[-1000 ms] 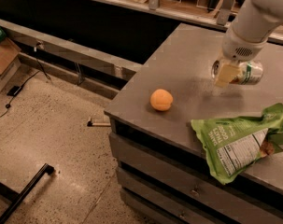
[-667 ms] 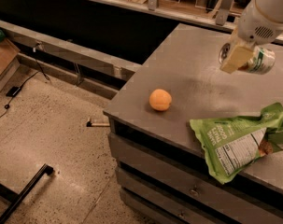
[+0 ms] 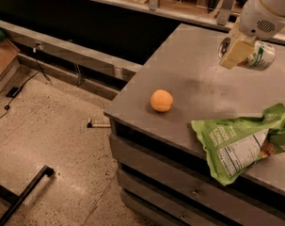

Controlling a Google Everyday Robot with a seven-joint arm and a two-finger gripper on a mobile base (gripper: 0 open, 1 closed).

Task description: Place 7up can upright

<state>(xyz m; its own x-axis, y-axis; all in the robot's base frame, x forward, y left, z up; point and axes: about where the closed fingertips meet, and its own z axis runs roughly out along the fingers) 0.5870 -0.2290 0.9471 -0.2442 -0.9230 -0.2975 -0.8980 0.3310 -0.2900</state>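
The 7up can, silver-white with green lettering, lies on its side in my gripper, held in the air above the grey table near its far right part. The gripper's pale fingers are shut on the can, with the can's end facing left. The white arm reaches in from the top right corner.
An orange fruit sits near the table's front left edge. A green snack bag lies at the front right. Drawers run under the tabletop. A low ledge and a dark wall stand to the left; speckled floor lies below.
The gripper has lifted the can off the tabletop and carried it almost straight up. The fruit and the bag have not moved.
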